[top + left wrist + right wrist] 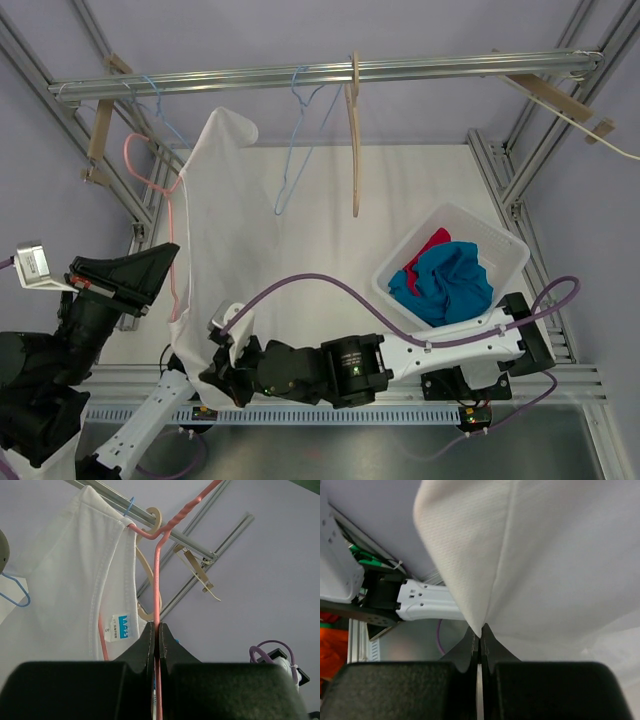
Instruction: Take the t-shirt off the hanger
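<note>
A white t-shirt (215,230) hangs on a pink wire hanger (150,170) under the metal rail, sagging down toward the arms. In the left wrist view its collar and blue size label show (65,580), with the pink hanger (158,580) running up to its twisted neck. My left gripper (168,256) (159,632) is shut on the hanger's wire below the neck. My right gripper (217,350) (481,634) is shut on a folded lower edge of the t-shirt (545,555), low and near the arm bases.
A blue wire hanger (298,140) and a wooden hanger (354,140) hang on the rail (330,72) at the middle. A white basket (505,245) with blue and red clothes stands at right. Frame posts stand at both sides.
</note>
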